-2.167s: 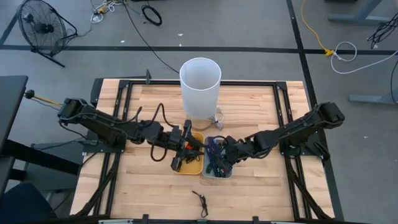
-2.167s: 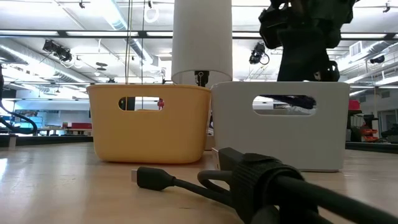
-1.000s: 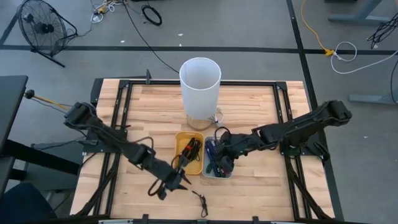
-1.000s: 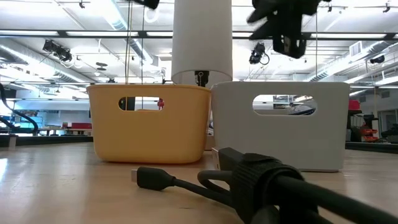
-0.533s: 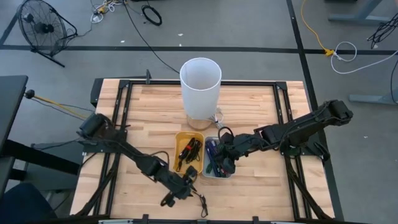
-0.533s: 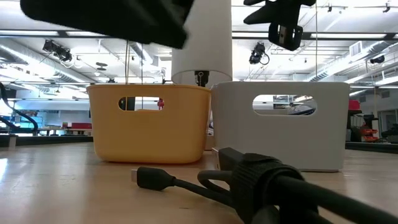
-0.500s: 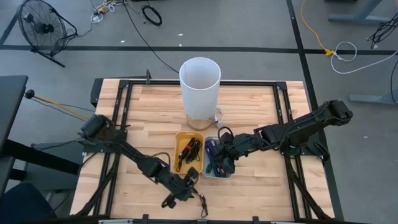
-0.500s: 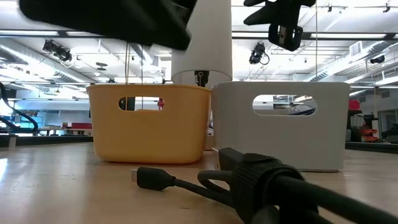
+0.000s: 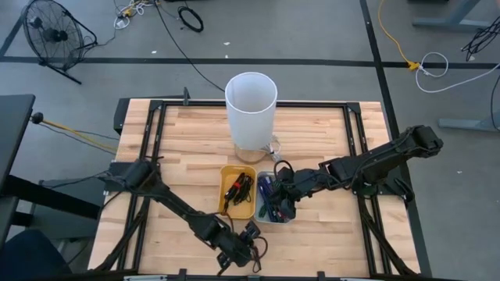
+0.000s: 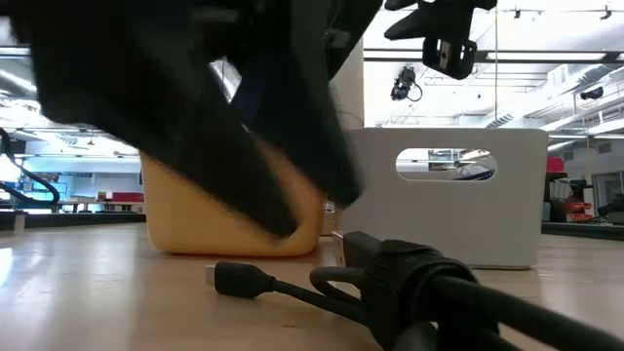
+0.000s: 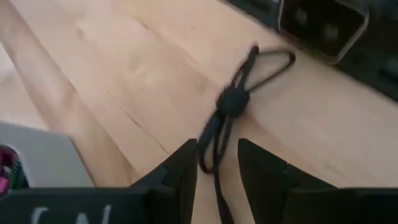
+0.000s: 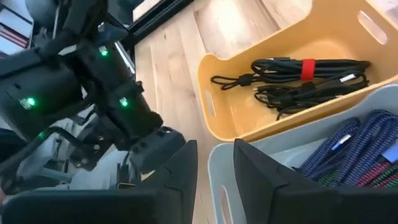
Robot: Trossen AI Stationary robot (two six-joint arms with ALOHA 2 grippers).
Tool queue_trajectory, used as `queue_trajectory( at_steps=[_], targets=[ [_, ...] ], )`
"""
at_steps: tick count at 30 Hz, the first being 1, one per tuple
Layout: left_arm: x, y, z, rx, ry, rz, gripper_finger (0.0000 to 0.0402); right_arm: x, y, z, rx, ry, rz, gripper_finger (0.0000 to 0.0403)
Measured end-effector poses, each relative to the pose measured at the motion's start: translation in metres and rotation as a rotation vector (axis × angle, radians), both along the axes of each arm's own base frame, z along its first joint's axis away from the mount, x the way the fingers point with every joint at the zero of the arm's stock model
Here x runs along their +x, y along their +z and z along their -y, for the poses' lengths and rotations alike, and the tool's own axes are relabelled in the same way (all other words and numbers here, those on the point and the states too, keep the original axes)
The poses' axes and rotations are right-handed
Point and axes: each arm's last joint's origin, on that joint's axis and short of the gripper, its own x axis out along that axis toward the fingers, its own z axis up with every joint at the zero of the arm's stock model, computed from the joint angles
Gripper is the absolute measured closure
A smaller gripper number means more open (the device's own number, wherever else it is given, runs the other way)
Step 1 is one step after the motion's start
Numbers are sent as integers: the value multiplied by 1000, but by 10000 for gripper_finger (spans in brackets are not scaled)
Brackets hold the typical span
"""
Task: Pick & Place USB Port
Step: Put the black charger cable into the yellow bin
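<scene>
A bundled black USB cable (image 11: 231, 99) lies flat on the wood near the table's near edge (image 10: 292, 288). My left gripper (image 11: 216, 149) is open just above it, and one end of the cable runs into the gap between the fingers. In the low view it is a blurred dark mass (image 10: 253, 185); in the high view it is at the near edge (image 9: 250, 243). My right gripper (image 12: 214, 152) is open and empty. It hovers over the white bin (image 9: 273, 204) next to the yellow bin (image 9: 237, 191).
The yellow bin holds black cables with a red band (image 12: 298, 78), and the white bin holds blue braided cables (image 12: 367, 143). A tall white cylinder (image 9: 251, 101) stands behind both bins. Black frame rails (image 9: 148, 140) run along the table's left and right sides.
My left arm has swung from beside the yellow bin toward the table's near edge and come down over the black cable. The cable has stayed where it was. My right gripper has stayed above the white bin.
</scene>
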Motion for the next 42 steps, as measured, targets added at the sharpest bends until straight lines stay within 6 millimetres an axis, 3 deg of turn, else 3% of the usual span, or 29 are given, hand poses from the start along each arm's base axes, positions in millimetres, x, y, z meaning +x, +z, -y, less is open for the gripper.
queue_trajectory(
  at_steps=[26,29,34,42],
  targets=[
    [14,-15,5,59,-32,-22,282,0,1,0,-15,11,13,298],
    [14,-15,4,74,-19,-18,304,0,1,0,-16,12,13,298],
    [13,-15,3,59,6,-31,387,0,1,0,-15,14,14,298],
    [11,-12,7,77,36,-14,399,0,1,0,-18,15,14,298]
  ],
)
